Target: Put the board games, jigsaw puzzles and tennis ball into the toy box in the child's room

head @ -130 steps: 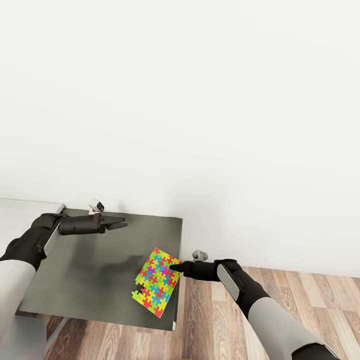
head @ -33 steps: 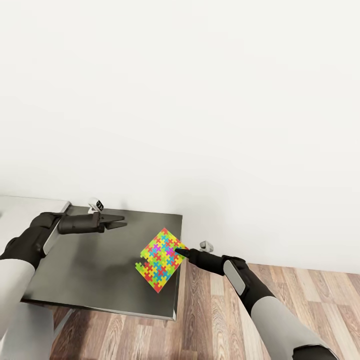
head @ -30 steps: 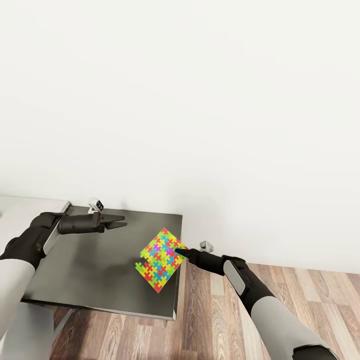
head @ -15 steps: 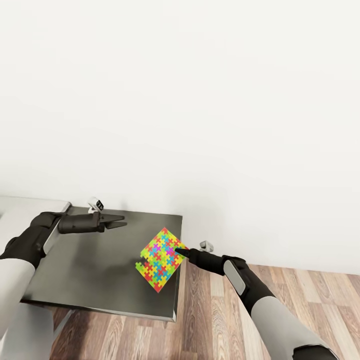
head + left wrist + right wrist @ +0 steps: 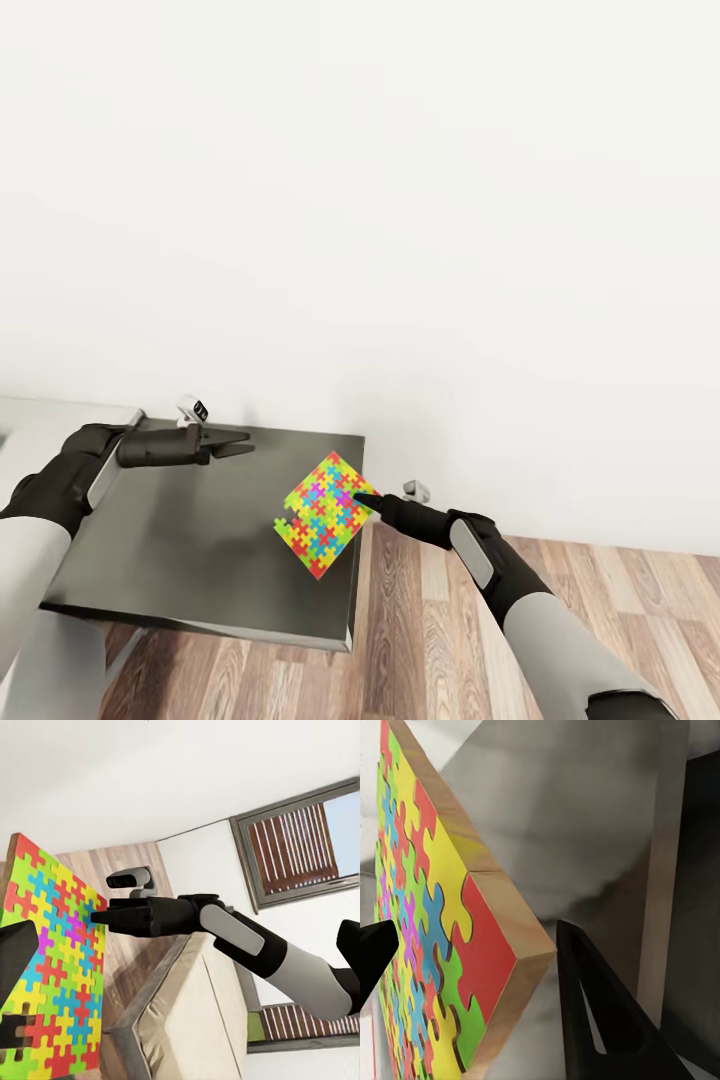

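A jigsaw puzzle (image 5: pixel 322 515), patterned in yellow, green, red and blue pieces, hangs tilted above the right side of the dark table (image 5: pixel 180 540). My right gripper (image 5: pixel 362 498) is shut on its right corner. In the right wrist view the black fingers (image 5: pixel 600 1020) straddle the puzzle's (image 5: pixel 427 915) wooden edge. My left gripper (image 5: pixel 243 442) hovers open over the table's back left, pointing at the puzzle (image 5: pixel 52 967). The toy box, board games and tennis ball are out of view.
White wall rises behind the table. Wood-plank floor (image 5: pixel 450 650) lies to the right and in front. A pale grey surface (image 5: pixel 40 415) adjoins the table's left. In the left wrist view, a beige bed (image 5: pixel 187 1020) and a grey-framed window (image 5: pixel 300 844) lie beyond my right arm.
Four seconds ago the puzzle was already held tilted, nearer the table's front right corner; my right gripper has raised it. Over the last second almost nothing has moved.
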Motion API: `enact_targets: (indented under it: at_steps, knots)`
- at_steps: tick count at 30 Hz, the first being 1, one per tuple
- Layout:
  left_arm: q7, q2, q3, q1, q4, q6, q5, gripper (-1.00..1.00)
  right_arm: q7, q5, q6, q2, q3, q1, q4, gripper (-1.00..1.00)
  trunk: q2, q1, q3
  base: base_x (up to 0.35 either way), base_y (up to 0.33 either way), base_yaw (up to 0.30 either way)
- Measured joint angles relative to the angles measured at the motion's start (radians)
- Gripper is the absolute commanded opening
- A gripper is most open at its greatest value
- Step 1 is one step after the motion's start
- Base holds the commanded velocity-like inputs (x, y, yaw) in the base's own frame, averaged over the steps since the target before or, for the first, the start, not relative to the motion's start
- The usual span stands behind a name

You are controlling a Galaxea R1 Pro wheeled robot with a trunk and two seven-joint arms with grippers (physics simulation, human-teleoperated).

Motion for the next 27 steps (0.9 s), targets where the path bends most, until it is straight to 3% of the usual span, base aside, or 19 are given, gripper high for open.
enact_targets:
  at_steps: [17, 27]
  knots:
    - [0.0, 0.001, 0.001, 0.0, -0.001, -0.001, 0.001, 1.0, -0.007, -0.001, -0.001, 0.001, -0.001, 0.0, 0.003, -1.0, 0.0, 0.0, 0.028, -0.005, 0.0, 0.0]
    - [0.0, 0.002, 0.001, 0.0, -0.001, -0.002, 0.002, 1.0, -0.008, -0.001, -0.001, 0.0, -0.001, 0.0, 0.002, -1.0, 0.0, 0.0, 0.044, -0.222, 0.0, 0.0]
